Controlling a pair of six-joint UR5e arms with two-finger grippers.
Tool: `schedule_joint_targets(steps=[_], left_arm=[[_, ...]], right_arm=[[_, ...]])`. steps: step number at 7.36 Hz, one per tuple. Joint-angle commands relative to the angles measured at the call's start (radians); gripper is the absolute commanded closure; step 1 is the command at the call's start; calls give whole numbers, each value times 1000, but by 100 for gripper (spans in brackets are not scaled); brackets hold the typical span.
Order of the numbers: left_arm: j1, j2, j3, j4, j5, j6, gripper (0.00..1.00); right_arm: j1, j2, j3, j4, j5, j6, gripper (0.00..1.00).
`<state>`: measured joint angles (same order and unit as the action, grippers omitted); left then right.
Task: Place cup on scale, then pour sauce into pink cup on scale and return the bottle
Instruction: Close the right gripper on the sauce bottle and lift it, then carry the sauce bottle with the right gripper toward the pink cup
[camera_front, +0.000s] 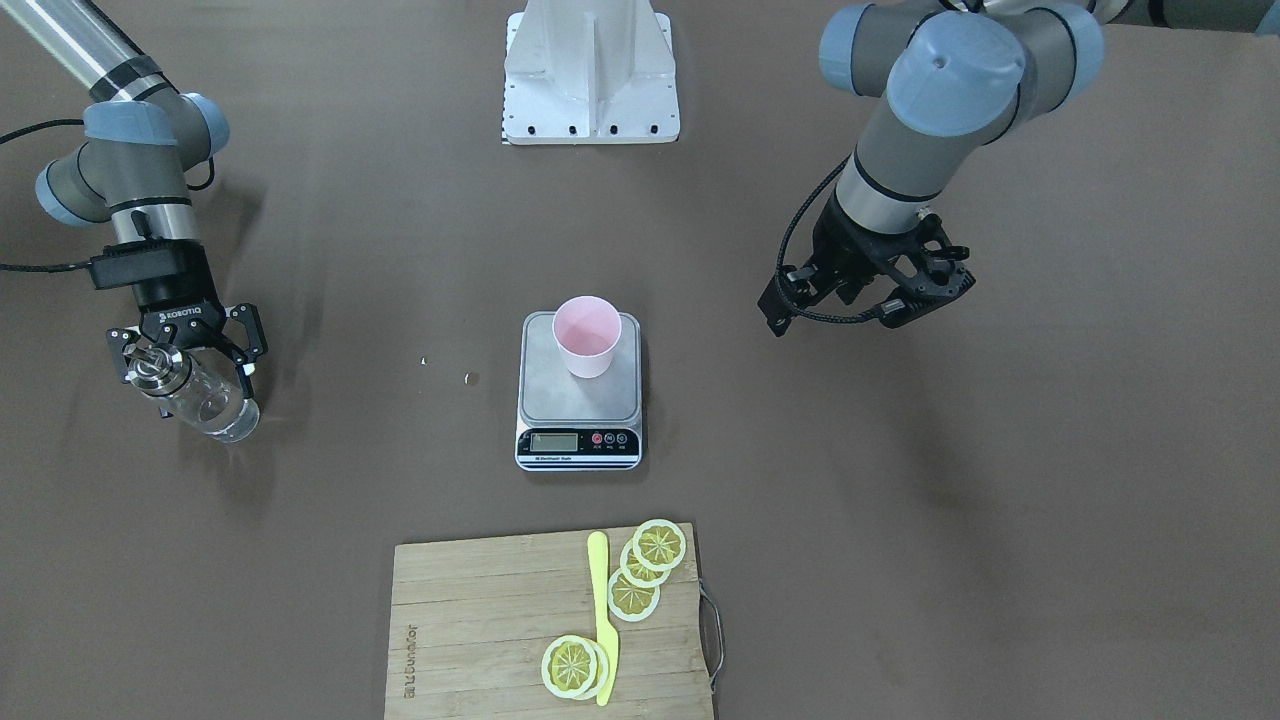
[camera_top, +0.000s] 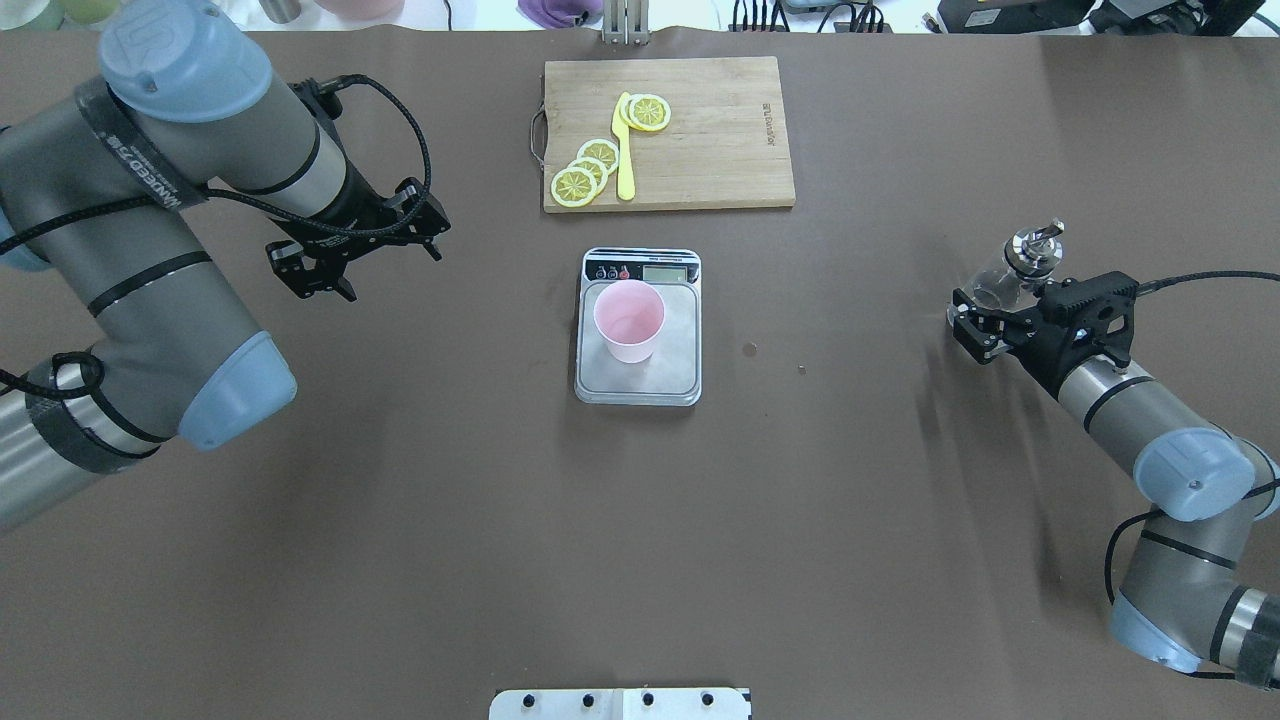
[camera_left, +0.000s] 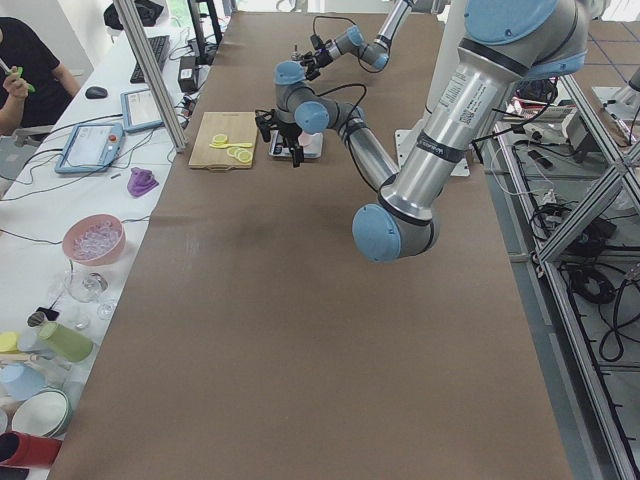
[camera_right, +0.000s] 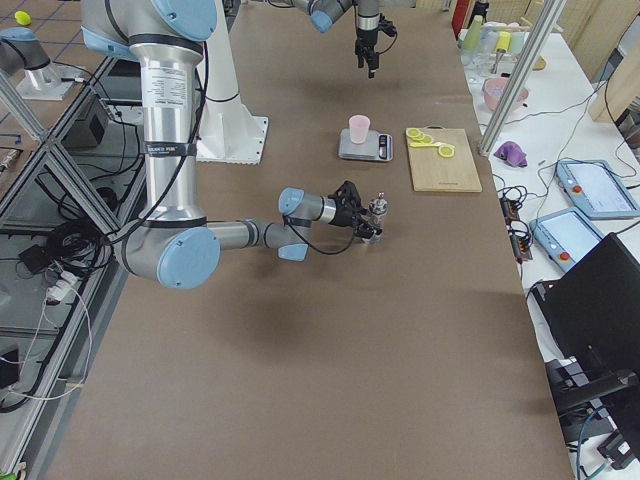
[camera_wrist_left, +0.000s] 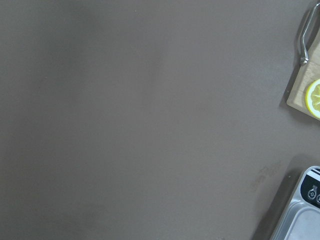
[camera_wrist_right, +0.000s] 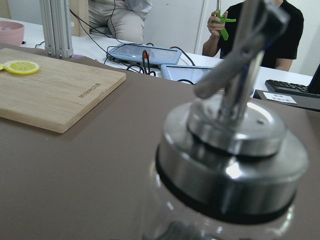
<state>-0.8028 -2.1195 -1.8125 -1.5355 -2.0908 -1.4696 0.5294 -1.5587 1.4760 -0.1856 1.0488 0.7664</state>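
- Pink cup (camera_top: 629, 320) sits on kitchen scale (camera_top: 675, 352), set for pouring.
- Right hand (camera_front: 190, 375) flanks glass bottle (camera_front: 215, 410), scale's 3 o'clock; grip unclear.
- Left hand (camera_top: 365, 255) released, parked clear, 9 o'clock.

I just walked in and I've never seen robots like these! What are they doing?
The right gripper is closing around a glass bottle off to one side of the table, away from the scale. The pink cup already stands on the scale in the middle. The left gripper hangs open and empty on the other side, touching nothing. I can't tell whether anything has been poured into the cup.
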Motion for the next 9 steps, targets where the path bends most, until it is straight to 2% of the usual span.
schedule_joint_targets(steps=[1,2,3,4,8,9], left_arm=[[1,-2,-5,2,0,-2,1],[1,-3,-2,2,0,-2,1],[-1,-4,-1,2,0,0,1],[-1,-5,-1,2,0,0,1],[-1,0,-1,2,0,0,1],[-1,0,-2,0,0,0,1]], right_arm=[[15,3,0,0,16,5,39],[27,3,0,0,34,7,53],[40,6,1,2,52,8,72],[43,8,7,2,56,11,98],[142,5,62,-14,196,2,100],[161,3,90,-47,229,2,100]])
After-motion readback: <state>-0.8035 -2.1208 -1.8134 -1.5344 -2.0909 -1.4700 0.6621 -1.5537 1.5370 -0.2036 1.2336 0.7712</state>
